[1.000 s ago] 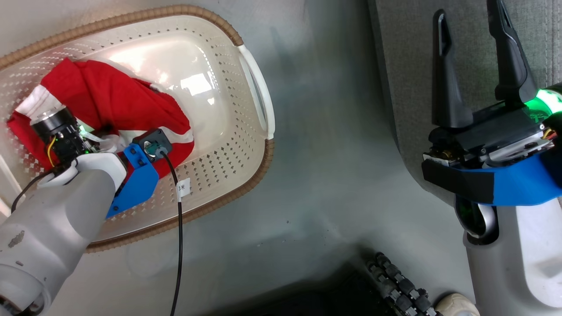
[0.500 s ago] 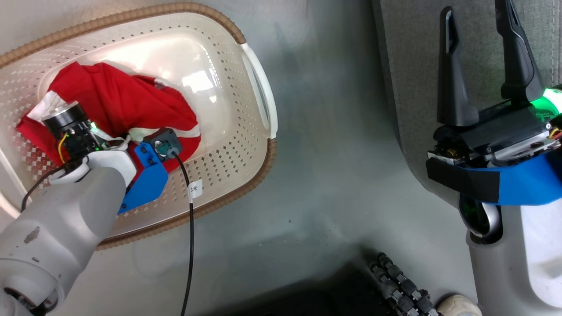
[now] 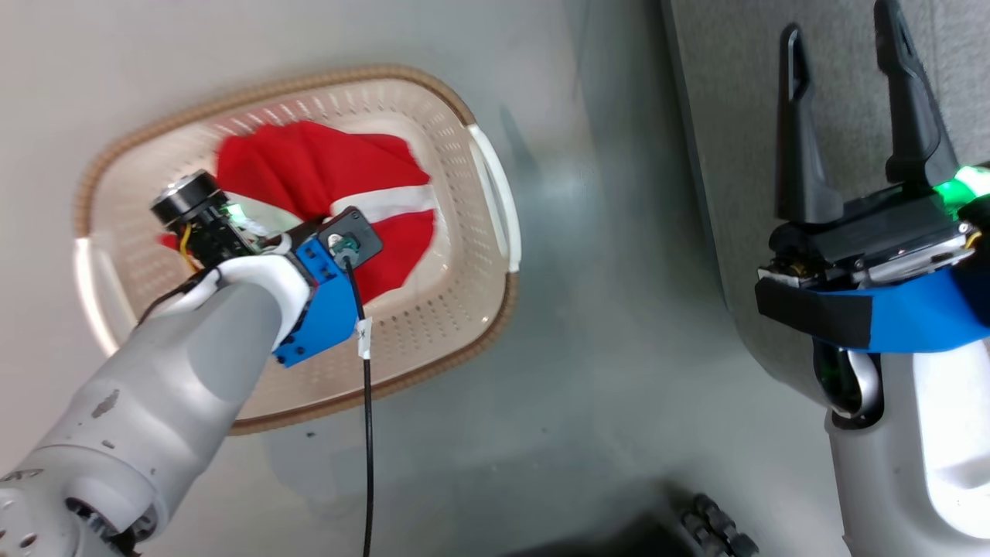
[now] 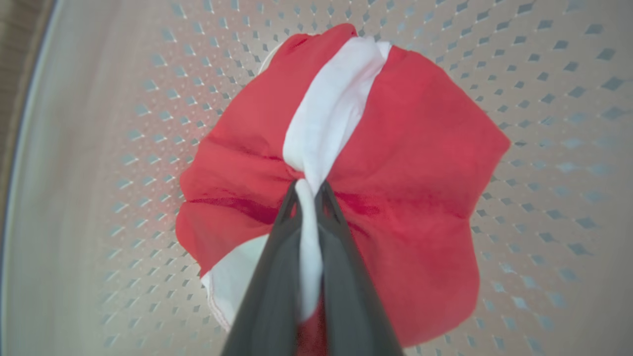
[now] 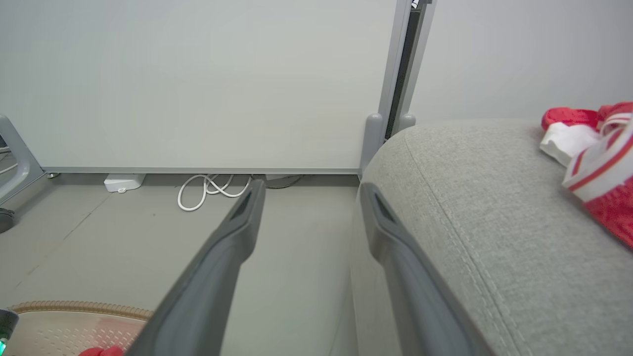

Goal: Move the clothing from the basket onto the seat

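One shirt (image 4: 410,163) is now pinched tight in the left gripper (image 4: 309,188), open before, inside the basket (image 3: 456,309) at 9 o'clock. Right gripper (image 3: 838,25) stays wide open over the seat (image 3: 727,116) at 3 o'clock.

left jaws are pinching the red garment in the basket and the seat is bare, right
Not quite: the seat isn't bare. The right wrist view shows a second garment lying on it. The left gripper, jaws shut, does pinch the red garment in the basket.
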### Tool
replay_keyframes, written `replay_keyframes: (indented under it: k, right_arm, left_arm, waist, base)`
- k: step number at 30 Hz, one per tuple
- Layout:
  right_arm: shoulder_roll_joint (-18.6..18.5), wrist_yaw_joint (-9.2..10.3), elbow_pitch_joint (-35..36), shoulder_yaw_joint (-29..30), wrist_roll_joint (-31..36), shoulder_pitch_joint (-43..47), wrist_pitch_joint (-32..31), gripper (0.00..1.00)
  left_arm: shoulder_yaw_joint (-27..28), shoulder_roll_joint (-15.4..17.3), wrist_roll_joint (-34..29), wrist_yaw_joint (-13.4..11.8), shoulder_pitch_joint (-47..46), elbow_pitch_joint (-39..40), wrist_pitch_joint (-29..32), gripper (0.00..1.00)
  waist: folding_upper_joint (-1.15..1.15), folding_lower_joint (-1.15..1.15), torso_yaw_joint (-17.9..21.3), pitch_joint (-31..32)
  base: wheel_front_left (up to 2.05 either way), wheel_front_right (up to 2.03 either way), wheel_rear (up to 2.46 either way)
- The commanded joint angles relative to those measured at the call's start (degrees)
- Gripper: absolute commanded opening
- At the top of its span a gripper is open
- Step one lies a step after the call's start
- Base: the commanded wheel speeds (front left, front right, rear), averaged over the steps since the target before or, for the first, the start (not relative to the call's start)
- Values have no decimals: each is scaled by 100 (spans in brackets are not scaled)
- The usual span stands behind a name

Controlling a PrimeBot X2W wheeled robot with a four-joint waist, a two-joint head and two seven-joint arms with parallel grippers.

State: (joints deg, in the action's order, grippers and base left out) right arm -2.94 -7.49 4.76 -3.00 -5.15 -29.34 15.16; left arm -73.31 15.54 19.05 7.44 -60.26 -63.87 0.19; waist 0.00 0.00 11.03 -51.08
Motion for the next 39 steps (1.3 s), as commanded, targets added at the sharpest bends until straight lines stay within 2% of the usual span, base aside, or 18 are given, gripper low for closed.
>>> replay_keyframes:
  k: [1, 11, 19, 28, 39]
  right_arm:
    - [9, -1, -55, 26, 55, 85, -1, 100]
    - [6, -1, -392, 155, 207, 436, -1, 100]
    - [-32, -1, -682, 252, 249, 920, -1, 100]
    - [-68, -1, -912, 311, 195, 1399, -1, 100]
    - [-45, -1, -1112, 340, 121, 2125, -1, 100]
  left_arm:
    - [-9, -52, 115, 4, -97, 11, -145, 0]
    - [108, -356, 985, 4, 160, -86, -1227, 0]
    - [453, -498, 1556, 4, 405, 106, -1536, 0]
    - [1231, -367, 1611, -111, 860, 957, -1544, 0]
    - [2468, -178, 1309, -315, 2024, 2189, -1545, 0]
  waist:
    - [0, 0, -211, 345]
    - [0, 0, -570, 1475]
    - [0, 0, -798, 2444]
    - [0, 0, -952, 3333]
    - [0, 0, -1076, 4388]
  base:
    - [0, 0, 0]
    - [0, 0, 0]
    - [0, 0, 0]
    - [0, 0, 0]
    - [0, 0, 0]
